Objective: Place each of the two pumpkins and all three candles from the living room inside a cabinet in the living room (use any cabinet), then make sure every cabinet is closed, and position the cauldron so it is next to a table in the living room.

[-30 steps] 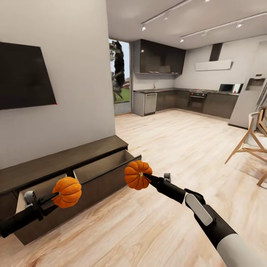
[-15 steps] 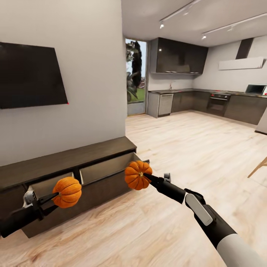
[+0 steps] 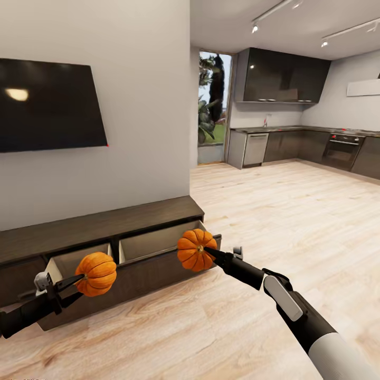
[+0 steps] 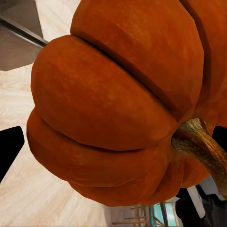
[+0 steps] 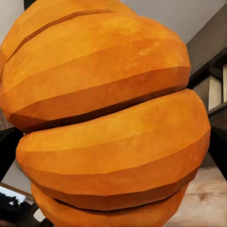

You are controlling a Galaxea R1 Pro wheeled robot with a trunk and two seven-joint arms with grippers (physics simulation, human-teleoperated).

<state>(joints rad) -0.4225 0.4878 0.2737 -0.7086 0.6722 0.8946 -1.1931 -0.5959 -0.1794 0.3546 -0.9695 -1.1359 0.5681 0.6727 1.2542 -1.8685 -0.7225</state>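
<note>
Gripping pumpkins (image 3: 96,274) (image 3: 196,249): left fingers (image 3: 67,285) one, right fingers (image 3: 210,252) other; cabinet (image 3: 105,227) drawers open.

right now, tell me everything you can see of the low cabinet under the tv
The cabinet is a long, low unit of dark-brown wood grain with a flat top and plain handleless fronts. It stands on the light wood floor against the white wall, below the wall-mounted tv. Two drawers side by side are pulled open toward the room, showing paler inner walls; no contents can be seen in them. In the head view, the two held pumpkins sit in front of the drawer fronts and hide part of them. Nothing visibly touches the cabinet.
</note>
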